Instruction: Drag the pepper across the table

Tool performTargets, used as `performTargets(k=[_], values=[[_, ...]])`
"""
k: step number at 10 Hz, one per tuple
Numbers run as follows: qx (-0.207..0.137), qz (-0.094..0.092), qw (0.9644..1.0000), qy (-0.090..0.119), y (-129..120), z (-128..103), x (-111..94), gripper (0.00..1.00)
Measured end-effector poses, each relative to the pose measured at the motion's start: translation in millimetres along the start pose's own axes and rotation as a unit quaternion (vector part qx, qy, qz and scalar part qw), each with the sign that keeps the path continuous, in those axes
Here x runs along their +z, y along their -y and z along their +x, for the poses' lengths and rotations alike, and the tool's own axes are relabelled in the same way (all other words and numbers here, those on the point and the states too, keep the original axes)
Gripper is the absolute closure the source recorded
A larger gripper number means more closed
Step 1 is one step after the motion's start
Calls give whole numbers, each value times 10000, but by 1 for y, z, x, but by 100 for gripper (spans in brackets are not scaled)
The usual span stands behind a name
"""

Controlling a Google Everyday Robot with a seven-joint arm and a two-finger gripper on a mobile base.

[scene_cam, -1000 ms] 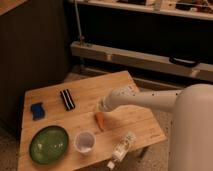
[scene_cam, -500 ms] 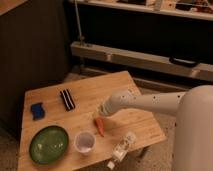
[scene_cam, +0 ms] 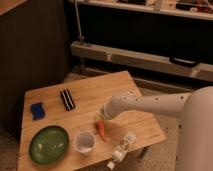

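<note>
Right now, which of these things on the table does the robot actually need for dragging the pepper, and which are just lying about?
Part of the job:
- pepper
- table
- gripper, right above the pepper's upper end

Just lying about:
- green plate
- clear cup
- plastic bottle
- blue sponge
- black striped bar

The white arm (scene_cam: 150,103) reached in from the right, extended nearly level over the table (scene_cam: 90,95), its end effector (scene_cam: 103,116) pointing down near the table's middle.
</note>
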Motion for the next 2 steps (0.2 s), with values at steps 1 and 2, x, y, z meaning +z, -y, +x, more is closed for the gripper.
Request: performTargets(k=[1,2], values=[[-7,14,10000,-19,-2,3,-3,69],[-25,0,10000,-30,-6,6,-6,69]])
